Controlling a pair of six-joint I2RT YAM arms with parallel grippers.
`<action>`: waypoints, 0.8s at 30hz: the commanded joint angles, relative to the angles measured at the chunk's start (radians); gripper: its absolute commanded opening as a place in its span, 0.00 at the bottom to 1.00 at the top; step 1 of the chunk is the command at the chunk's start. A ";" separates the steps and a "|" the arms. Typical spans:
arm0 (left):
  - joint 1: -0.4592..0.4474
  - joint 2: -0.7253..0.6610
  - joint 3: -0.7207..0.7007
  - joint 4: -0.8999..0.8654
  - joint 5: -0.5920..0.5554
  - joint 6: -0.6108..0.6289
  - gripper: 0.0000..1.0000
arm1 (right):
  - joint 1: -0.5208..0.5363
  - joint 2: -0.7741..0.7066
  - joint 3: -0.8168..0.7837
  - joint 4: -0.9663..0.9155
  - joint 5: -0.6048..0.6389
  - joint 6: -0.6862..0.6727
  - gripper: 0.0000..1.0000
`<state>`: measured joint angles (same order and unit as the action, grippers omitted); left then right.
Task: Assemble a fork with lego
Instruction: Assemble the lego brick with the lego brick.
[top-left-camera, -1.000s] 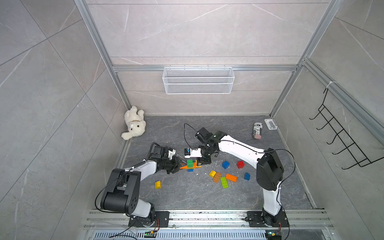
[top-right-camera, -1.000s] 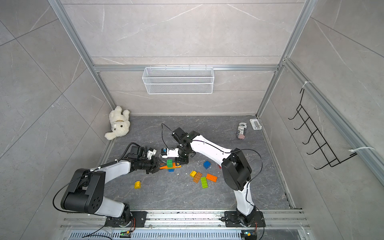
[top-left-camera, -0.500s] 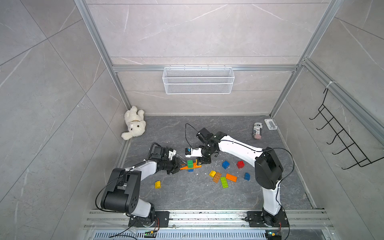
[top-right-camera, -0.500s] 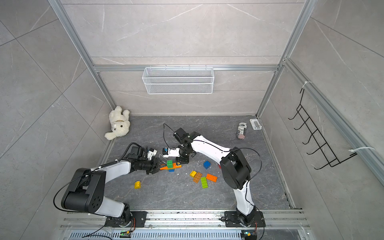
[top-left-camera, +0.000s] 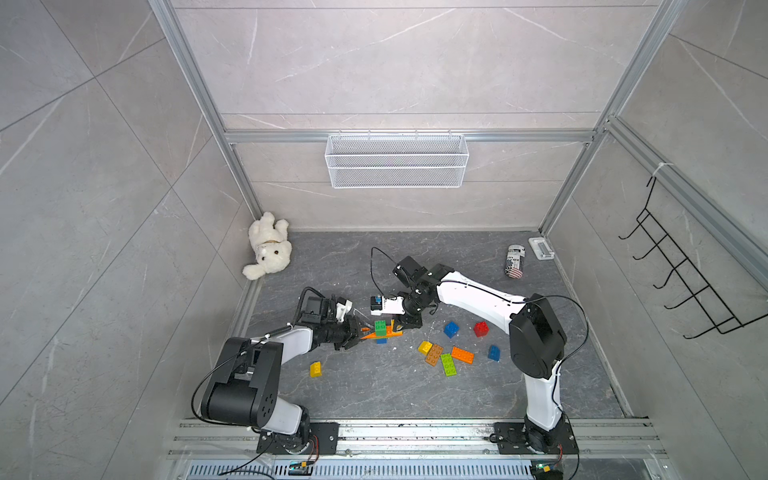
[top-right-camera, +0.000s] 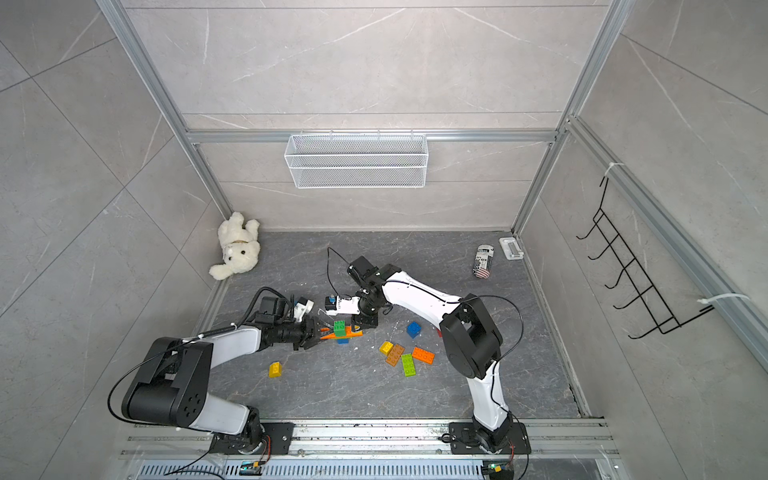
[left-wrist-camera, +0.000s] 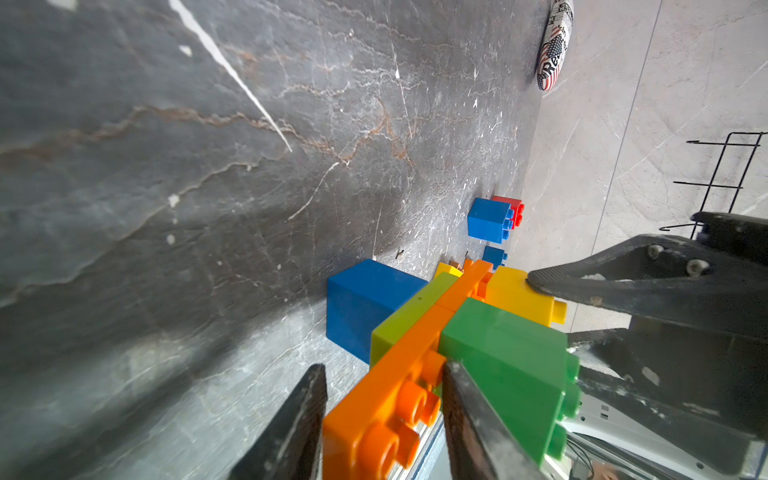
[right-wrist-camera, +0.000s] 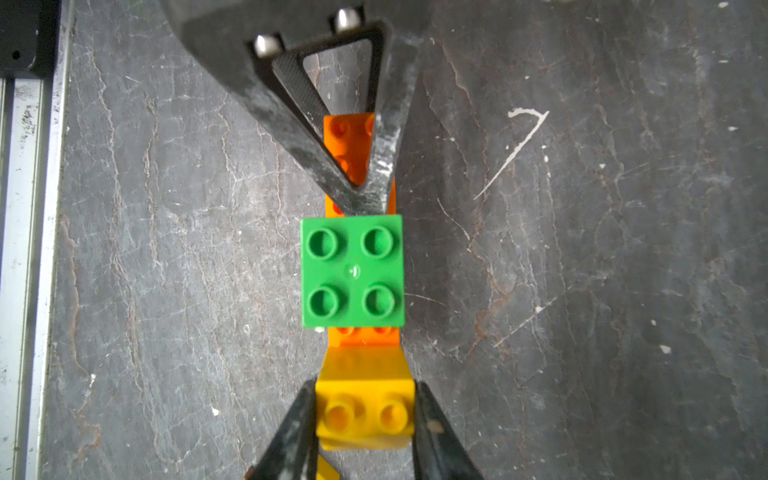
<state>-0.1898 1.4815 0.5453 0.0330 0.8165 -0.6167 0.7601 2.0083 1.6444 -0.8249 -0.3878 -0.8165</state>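
The lego assembly sits mid-floor: a long orange plate (top-left-camera: 371, 335) with a green square brick (top-left-camera: 380, 327) on top, a yellow sloped brick (right-wrist-camera: 365, 411) at one end, and lime (left-wrist-camera: 409, 318) and blue (left-wrist-camera: 357, 303) bricks under it. My left gripper (top-left-camera: 360, 330) is open around the plate's free end (left-wrist-camera: 382, 415). From the opposite side, my right gripper (top-left-camera: 401, 325) is shut on the yellow brick, one finger (right-wrist-camera: 299, 419) on each side. Between the two grippers stands the green brick (right-wrist-camera: 353, 270).
Loose bricks lie to the right: blue (top-left-camera: 451, 329), red (top-left-camera: 481, 328), yellow (top-left-camera: 424, 347), brown (top-left-camera: 434, 354), lime (top-left-camera: 448, 364), orange (top-left-camera: 462, 354), small blue (top-left-camera: 493, 352). A yellow brick (top-left-camera: 315, 369) lies front left. A teddy (top-left-camera: 268, 249) and a can (top-left-camera: 515, 260) lie at the back.
Both grippers and the assembly stay where they were; only the right arm's upper links have shifted slightly.
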 joint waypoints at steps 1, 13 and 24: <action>-0.006 0.010 -0.033 -0.076 -0.034 -0.002 0.46 | -0.008 -0.037 -0.010 -0.008 -0.053 -0.007 0.29; -0.006 0.019 -0.037 -0.073 -0.045 -0.001 0.45 | -0.022 0.002 -0.006 -0.023 -0.045 -0.040 0.29; -0.006 0.036 -0.038 -0.078 -0.064 0.002 0.43 | -0.016 0.019 -0.036 -0.016 -0.052 -0.066 0.30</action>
<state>-0.1909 1.4837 0.5434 0.0452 0.8227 -0.6178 0.7391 2.0068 1.6295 -0.8215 -0.4236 -0.8516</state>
